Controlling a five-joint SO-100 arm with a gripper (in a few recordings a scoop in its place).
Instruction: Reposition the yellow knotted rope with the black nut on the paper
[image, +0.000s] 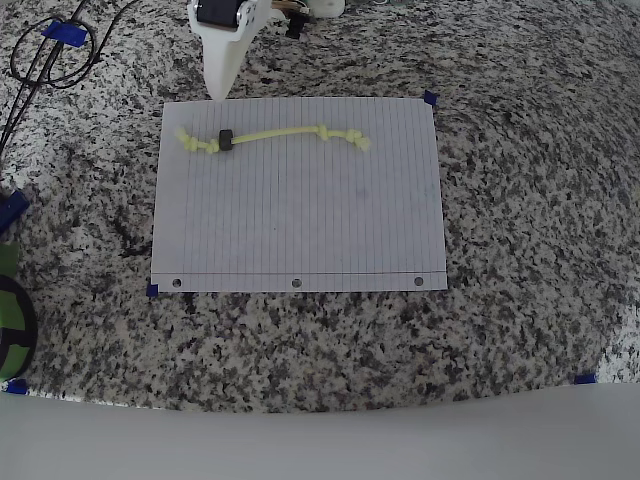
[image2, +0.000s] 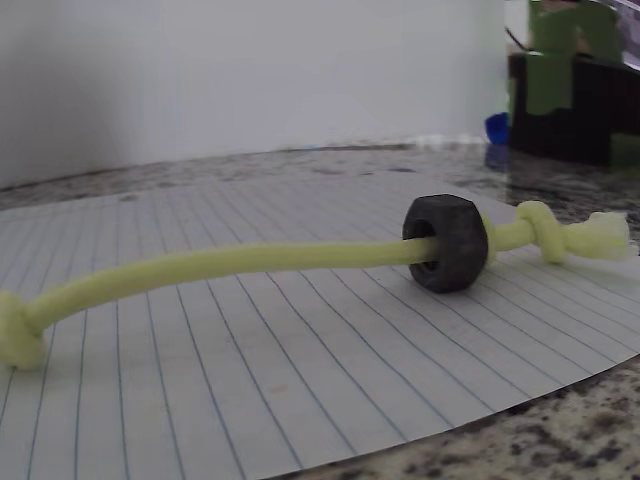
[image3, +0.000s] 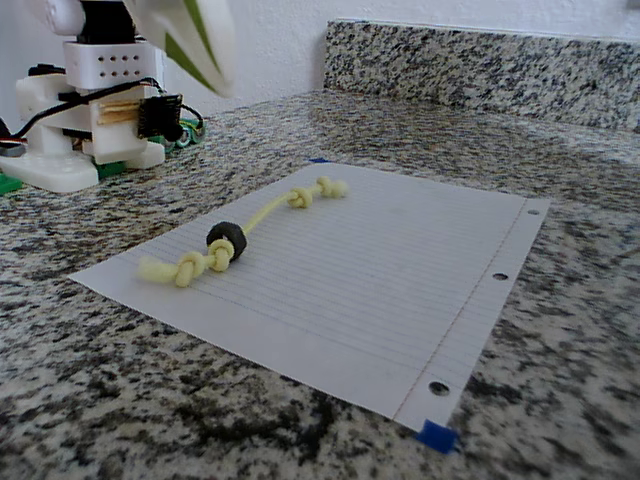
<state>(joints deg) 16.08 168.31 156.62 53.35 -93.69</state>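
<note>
Your gripper (image: 222, 80) hangs off the paper (image: 300, 230) at about 11 o'clock in the overhead view, holding nothing (open or closed, I cannot tell). The yellow knotted rope (image: 275, 135) lies near the paper's top edge, black nut (image: 225, 140) near its left knot. Next, I think, reach down and grab the rope.

The overhead view looked straight down on the paper (image: 300, 210); the wrist view sat low, very near the rope (image2: 240, 262); the fixed view looked across from one corner.
</note>
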